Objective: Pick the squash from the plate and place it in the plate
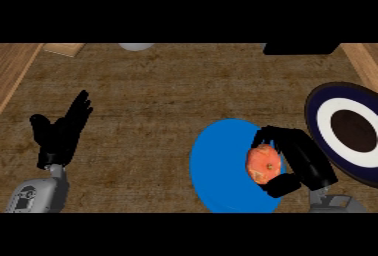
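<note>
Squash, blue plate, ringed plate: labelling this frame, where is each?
squash (261, 165): head view, orange middle.
blue plate (218, 167): head view, bare left part.
ringed plate (332, 107): head view, white ring.

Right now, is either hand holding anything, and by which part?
The right hand curls around the squash from its right side, over the blue plate. The left hand holds nothing.

Orange squash, blue plate, navy-white-ringed plate.
</note>
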You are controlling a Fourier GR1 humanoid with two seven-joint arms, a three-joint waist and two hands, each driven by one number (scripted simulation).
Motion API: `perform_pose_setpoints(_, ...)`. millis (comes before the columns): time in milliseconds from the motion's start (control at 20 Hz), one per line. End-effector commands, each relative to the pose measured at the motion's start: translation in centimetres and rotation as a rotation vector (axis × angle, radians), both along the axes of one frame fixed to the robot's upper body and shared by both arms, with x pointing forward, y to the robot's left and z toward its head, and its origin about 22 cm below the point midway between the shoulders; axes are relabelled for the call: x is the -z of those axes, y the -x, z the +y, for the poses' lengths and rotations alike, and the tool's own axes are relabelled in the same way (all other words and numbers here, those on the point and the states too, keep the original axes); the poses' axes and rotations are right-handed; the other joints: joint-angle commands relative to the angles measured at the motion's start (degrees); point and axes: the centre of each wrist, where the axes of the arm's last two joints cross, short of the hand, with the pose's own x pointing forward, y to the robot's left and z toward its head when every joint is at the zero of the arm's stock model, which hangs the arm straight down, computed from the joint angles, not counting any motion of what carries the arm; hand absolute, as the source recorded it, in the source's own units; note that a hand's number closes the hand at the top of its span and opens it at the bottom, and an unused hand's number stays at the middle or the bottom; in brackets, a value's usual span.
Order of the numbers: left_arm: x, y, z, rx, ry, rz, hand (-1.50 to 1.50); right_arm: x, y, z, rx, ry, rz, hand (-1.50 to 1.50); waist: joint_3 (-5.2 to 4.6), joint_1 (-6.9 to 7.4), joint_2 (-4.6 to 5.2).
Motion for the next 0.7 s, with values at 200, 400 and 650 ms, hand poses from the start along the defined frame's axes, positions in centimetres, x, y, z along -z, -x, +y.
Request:
perform_pose_setpoints(200,-0.2,0.5,2.2,-0.031,-0.012,0.016,0.00,-7.6,1.9,-4.1,0.368,-0.085,-0.443,1.50,0.02,-0.94,-0.25)
perform_pose_setpoints(400,-0.2,-0.9,-0.6,0.008,-0.002,-0.008,0.00,-9.9,2.2,-6.4,0.532,-0.074,-0.466,1.50,0.02,-0.23,0.17)
perform_pose_setpoints(650,-0.2,-0.7,-0.3,0.003,0.006,0.004,0.00,-7.2,2.3,-9.5,0.652,-0.197,-0.392,1.50,0.08,0.35,0.23)
